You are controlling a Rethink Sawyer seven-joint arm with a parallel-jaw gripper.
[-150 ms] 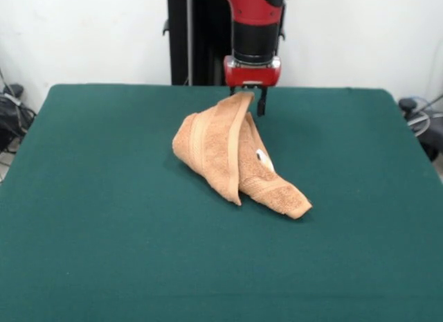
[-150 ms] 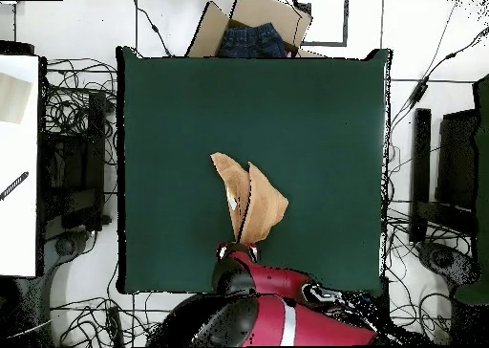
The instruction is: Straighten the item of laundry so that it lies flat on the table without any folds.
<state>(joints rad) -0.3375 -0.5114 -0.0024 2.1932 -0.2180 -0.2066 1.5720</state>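
your claw is pinched closed on the top corner of the towel, holding it up in a peak. the rest drapes down from there in folds onto the green tabletop, trailing toward the camera, white tag showing.

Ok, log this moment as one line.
pincer: shut on towel | towel: corner lifted, folded, rest on table | flat: no
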